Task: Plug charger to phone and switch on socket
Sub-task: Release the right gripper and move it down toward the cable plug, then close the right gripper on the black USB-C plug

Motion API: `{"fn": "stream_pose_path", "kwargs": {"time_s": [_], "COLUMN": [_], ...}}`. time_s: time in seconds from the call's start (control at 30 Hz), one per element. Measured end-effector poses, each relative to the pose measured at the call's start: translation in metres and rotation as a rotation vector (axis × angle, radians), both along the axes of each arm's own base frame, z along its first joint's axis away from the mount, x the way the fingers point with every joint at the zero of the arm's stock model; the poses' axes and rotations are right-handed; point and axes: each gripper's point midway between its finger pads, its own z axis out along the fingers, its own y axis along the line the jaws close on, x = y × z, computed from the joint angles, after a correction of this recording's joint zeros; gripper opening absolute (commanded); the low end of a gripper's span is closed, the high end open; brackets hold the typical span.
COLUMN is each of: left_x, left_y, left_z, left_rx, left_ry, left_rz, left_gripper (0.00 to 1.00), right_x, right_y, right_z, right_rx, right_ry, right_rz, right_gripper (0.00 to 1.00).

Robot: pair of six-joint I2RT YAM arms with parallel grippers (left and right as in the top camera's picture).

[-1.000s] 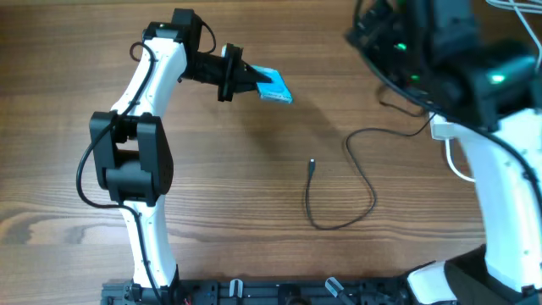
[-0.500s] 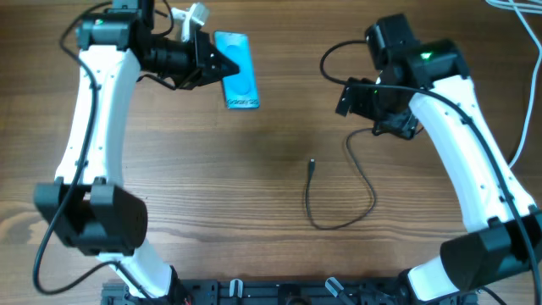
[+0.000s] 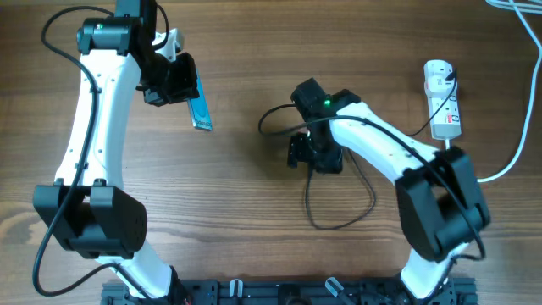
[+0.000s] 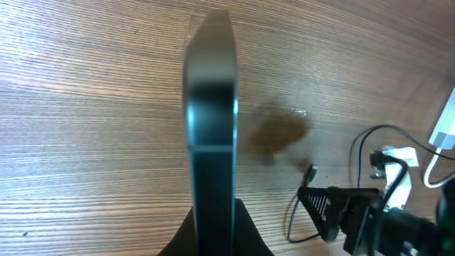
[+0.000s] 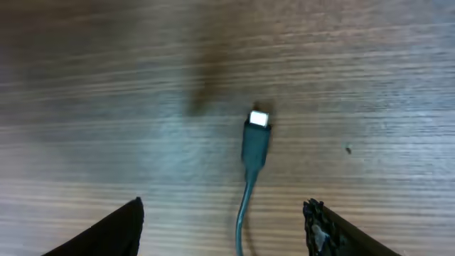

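Observation:
My left gripper (image 3: 188, 89) is shut on the phone (image 3: 201, 113) and holds it edge-up above the table at the upper left. In the left wrist view the phone (image 4: 210, 107) shows as a thin dark slab rising from between the fingers (image 4: 242, 235). The charger's thin black cable (image 3: 356, 207) loops across the middle of the table. My right gripper (image 3: 309, 157) hovers over the cable's end, hiding the tip from overhead. In the right wrist view the connector (image 5: 256, 139) lies on the wood between the spread fingers (image 5: 114, 227), untouched. The white socket (image 3: 443, 97) lies at the far right.
A pale thick cable (image 3: 517, 144) runs from the socket off the right edge. The black rail of the arm bases (image 3: 279, 292) runs along the table's front edge. In the left wrist view the right gripper (image 4: 341, 213) shows at the lower right, beside the connector (image 4: 311, 173).
The right arm swung from the upper right down over the cable's connector end, and its jaws narrowed somewhat. The left arm turned the phone from flat to edge-on. The socket is now uncovered.

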Motion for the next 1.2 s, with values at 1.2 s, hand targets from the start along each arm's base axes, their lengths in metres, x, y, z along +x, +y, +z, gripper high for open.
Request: {"fn": "stream_pose_path", "kwargs": {"time_s": [1.2], "left_x": [0.0], "left_y": [0.001], "left_z": [0.0], "left_rx": [0.003], "left_ry": [0.0], "left_rz": [0.001], "left_gripper": [0.04], "right_x": [-0.008], "right_y": [-0.015], "right_z": [-0.03], "right_rx": [-0.082], "right_ry": [-0.021], "right_rz": [-0.036], "right_gripper": [0.24]}}
